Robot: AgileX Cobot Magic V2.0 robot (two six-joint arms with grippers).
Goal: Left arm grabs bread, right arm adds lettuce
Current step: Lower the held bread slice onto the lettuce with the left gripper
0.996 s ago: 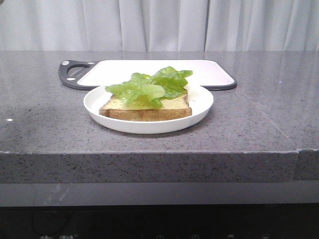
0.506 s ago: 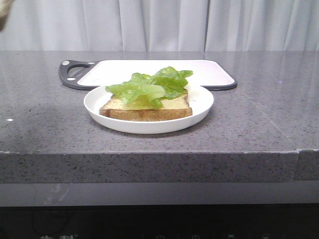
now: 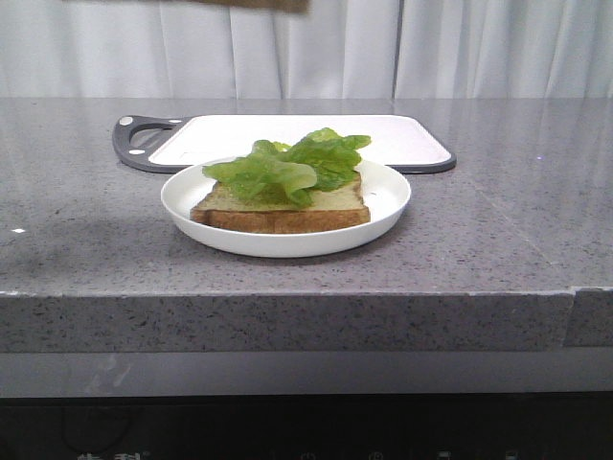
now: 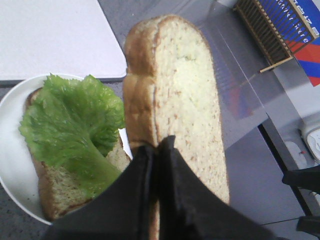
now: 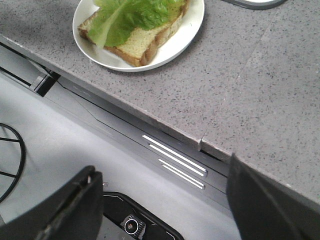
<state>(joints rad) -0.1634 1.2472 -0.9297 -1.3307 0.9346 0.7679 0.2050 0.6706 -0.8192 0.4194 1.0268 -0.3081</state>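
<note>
My left gripper (image 4: 159, 145) is shut on the bread (image 4: 180, 85), a thick slice with a golden crust and a pale speckled face, held in the air above and beside the white plate (image 4: 10, 170). In the front view only a brown strip of the bread (image 3: 268, 5) shows at the top edge. On the plate (image 3: 287, 244) lies another slice (image 3: 283, 218) with the crinkly green lettuce (image 3: 287, 168) on top of it. My right gripper (image 5: 162, 167) is open and empty, out past the table's front edge, away from the plate (image 5: 185, 35) and the lettuce (image 5: 135, 12).
A white cutting board (image 3: 383, 134) with a dark rim and handle lies just behind the plate. The grey stone table ends in a front edge (image 3: 287, 297). A blue and red box (image 4: 295, 25) stands off to one side in the left wrist view.
A brown strip of the held bread has moved in along the top edge of the front view from the left corner. Plate, slice and lettuce have not moved.
</note>
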